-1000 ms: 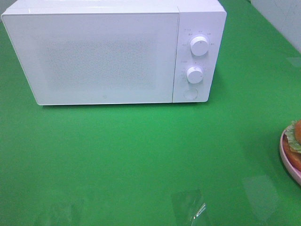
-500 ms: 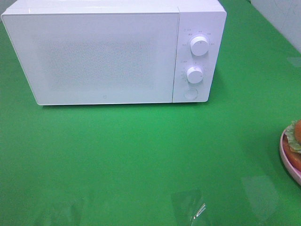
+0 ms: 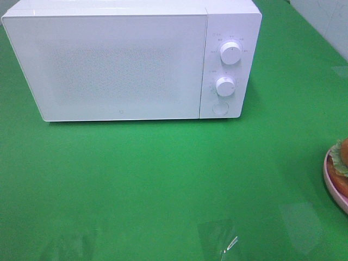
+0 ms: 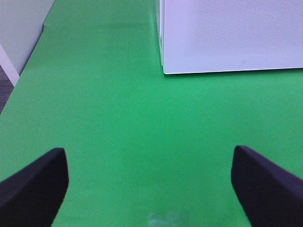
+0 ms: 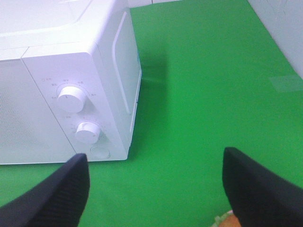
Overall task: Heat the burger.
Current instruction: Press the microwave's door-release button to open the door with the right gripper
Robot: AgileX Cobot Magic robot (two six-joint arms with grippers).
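Bright even light, glare on green table (image 3: 163,179), wrist views perhaps soft.

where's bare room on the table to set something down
The wide green table stretch in front of the microwave door is bare, from its base to the near edge. The strip right of its knobs is free too. Only the right edge is taken, by the pink plate holding the burger.

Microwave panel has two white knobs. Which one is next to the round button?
The lower knob, directly above the round button. The upper knob sits higher, separated from the button by the lower one.
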